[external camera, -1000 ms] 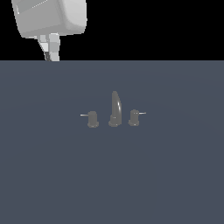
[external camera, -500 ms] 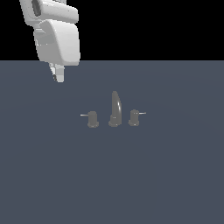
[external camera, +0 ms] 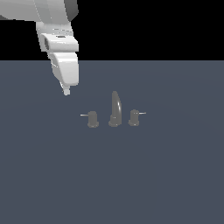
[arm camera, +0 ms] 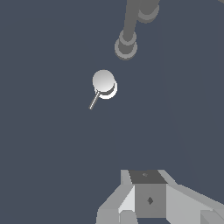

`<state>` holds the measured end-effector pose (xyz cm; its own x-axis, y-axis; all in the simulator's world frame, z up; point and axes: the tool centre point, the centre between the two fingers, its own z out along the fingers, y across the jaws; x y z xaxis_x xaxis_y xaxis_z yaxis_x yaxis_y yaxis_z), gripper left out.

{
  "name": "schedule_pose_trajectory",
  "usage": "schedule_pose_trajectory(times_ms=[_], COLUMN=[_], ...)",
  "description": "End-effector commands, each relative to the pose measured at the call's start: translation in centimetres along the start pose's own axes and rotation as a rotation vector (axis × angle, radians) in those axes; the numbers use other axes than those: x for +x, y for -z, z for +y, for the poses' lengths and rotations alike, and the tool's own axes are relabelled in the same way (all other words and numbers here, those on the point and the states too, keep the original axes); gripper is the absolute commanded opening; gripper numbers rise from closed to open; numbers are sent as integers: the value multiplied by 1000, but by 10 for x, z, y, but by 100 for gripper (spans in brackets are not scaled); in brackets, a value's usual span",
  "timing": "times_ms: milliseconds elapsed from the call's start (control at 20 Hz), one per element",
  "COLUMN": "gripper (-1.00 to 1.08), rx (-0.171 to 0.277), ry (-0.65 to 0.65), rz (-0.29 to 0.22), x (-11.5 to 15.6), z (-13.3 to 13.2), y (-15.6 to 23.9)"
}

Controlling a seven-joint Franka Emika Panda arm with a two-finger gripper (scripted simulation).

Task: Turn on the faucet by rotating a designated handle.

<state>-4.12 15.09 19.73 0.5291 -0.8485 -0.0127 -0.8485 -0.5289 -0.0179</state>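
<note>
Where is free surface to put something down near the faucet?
Bare surface lies in front of the faucet and past each lever. It is tight between the spout and the handle, and between spout and twin knob. The gripper hangs beyond the handle's side.

The 1 white Panda arm (external camera: pixel 52 13) enters at the upper part of the exterior view's left and angles downward. Its gripper (external camera: pixel 66 92) hangs in the air, tip pointing down, holding nothing. The fingers (arm camera: pixel 148 199) appear grey in the wrist view (their tips are in view, but the gap between them cannot be judged).
</note>
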Motion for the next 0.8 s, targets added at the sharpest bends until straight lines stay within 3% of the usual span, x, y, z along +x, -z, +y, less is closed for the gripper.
schedule_pose_trajectory(times_ms=[0, 750], gripper=[-100, -100], rx=[-1, -12], ry=[-47, -357], rz=[2, 17], x=[7, 63], z=[-10, -65], y=[-14, -102])
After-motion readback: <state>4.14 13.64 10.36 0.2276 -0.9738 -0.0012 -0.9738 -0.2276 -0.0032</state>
